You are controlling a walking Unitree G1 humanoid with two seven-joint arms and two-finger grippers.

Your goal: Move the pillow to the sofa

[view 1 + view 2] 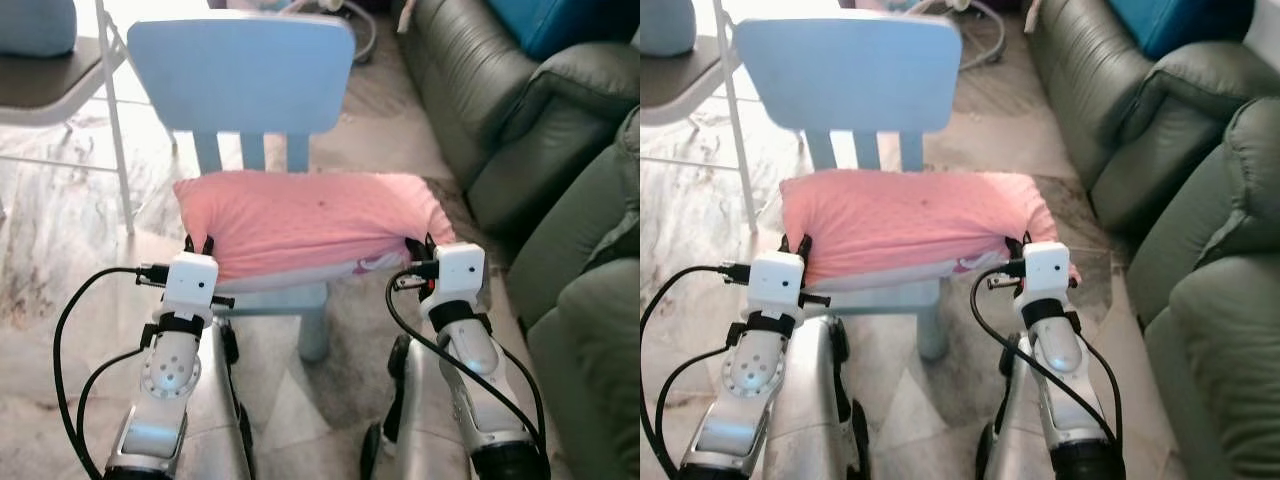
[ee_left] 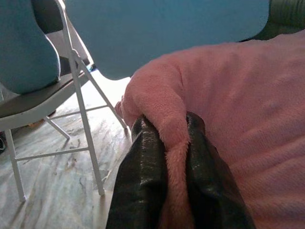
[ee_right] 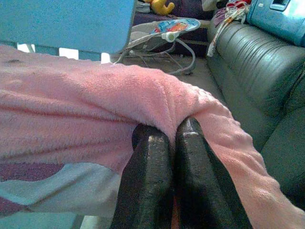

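Left wrist view shows my left claw (image 2: 174,157) clenched on the pink pillow (image 1: 310,222); my right claw (image 3: 174,157) pinches its other end. It is held above the blue chair (image 1: 240,70). Grasping seems done; next I must turn toward the sofa (image 1: 520,110).

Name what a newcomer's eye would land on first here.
The pink pillow draws the eye first, held above the seat of the small light-blue chair. Next, the left gripper and right gripper each pinch a near corner of it, fingers closed on the fleece. The dark green sofa waits to the robot's right.
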